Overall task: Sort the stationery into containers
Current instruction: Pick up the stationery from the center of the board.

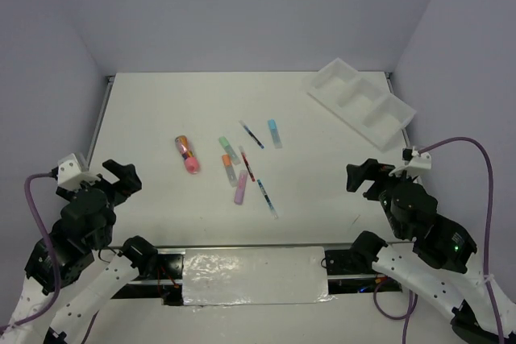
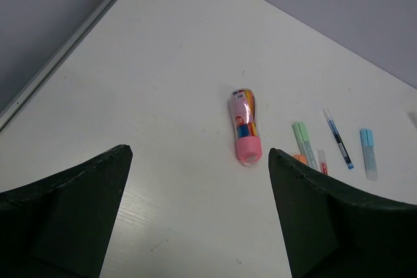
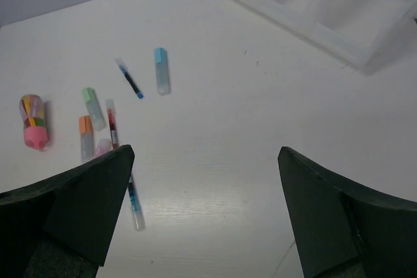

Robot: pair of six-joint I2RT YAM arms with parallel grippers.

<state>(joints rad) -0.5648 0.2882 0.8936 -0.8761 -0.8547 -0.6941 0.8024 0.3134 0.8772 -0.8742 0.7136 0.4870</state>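
Pink-and-orange marker (image 2: 245,126) lay on the table ahead of the left gripper (image 2: 200,153), whose jaws were spread and empty, long axis pointing almost straight away, pink end nearest; right gripper (image 3: 205,153), likewise spread, sat farther off, white tray (image 3: 306,24) ahead-right of it.

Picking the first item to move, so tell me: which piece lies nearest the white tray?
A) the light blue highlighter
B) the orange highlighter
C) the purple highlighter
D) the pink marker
A: the light blue highlighter lies furthest toward the tray. The pink marker, the purple highlighter and the orange highlighter all lie further from it.
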